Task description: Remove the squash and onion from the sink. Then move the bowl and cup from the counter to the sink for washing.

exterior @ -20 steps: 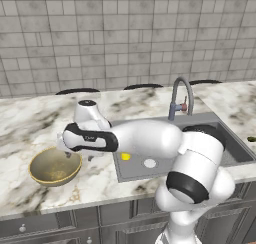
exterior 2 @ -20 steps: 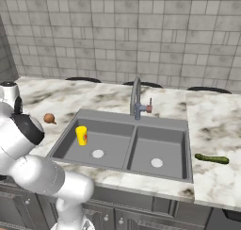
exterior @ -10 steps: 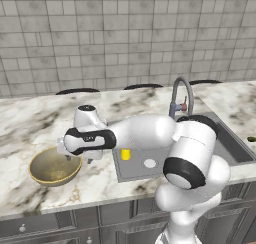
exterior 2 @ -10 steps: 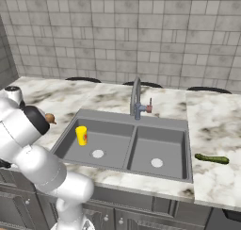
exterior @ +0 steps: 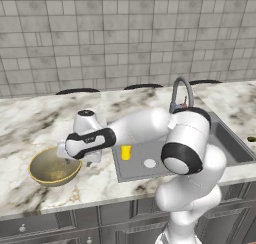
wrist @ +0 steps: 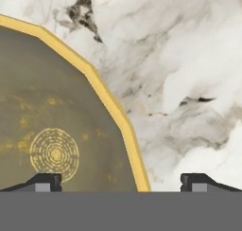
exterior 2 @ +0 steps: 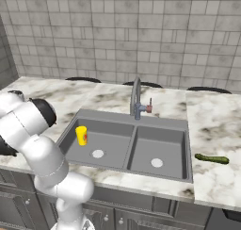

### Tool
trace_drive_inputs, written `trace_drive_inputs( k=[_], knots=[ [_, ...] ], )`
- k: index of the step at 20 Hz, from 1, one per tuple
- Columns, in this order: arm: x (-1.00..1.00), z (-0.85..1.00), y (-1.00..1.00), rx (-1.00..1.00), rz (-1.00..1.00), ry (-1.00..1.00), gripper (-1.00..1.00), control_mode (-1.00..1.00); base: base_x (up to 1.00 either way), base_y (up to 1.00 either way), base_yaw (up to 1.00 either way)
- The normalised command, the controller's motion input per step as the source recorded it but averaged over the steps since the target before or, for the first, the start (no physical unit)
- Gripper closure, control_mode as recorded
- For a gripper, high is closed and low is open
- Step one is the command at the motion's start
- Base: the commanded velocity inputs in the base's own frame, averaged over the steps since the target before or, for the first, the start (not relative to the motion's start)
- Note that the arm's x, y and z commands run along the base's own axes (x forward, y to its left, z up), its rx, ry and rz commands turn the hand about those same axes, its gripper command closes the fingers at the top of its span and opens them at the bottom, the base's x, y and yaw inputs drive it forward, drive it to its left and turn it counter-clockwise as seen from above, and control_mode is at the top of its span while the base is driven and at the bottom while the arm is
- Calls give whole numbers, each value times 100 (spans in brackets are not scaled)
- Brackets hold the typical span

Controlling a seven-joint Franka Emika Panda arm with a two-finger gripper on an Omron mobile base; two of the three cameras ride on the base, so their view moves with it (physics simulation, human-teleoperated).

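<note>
Marble counter (exterior: 30,125) is carrying the olive-gold speckled bowl (exterior: 52,167) near its front edge; the gripper (wrist: 120,182) is hanging above its rim, fingers apart.

A: Counter finish?
B: The counter (exterior: 30,123) reads as polished marble, white with grey and brown veining. The wall (exterior 2: 141,36) is matt grey tile with darker grout.
A: Sink and tap?
B: The sink (exterior 2: 141,151) is smooth matt grey; the faucet (exterior 2: 136,97) looks like brushed metal.
A: Loose items?
B: The bowl (wrist: 42,111) shows a dull, speckled olive metallic interior with a brighter gold rim. The cup (exterior 2: 82,135) is smooth yellow, plastic-looking. The squash (exterior 2: 212,159) has dark green, slightly bumpy skin.
A: Arm?
B: Glossy white shells, dark matt joints
</note>
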Motion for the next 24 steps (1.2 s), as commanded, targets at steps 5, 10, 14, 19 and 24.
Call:
trace_drive_inputs(
  k=[5, 10, 14, 19, 24],
  knots=[
    [10, -18, 5, 0, 2, 0, -100, -100, 0, 0, 0],
    [7, -17, 6, 0, 2, 0, -100, -100, 0, 0, 0],
    [1, -16, 7, 0, 1, 0, 100, -100, 0, 0, 0],
    [-5, -9, 4, 0, 0, 0, 100, -100, 0, 0, 0],
    [-21, -4, 1, 0, 0, -4, 100, -100, 0, 0, 0]
  ],
)
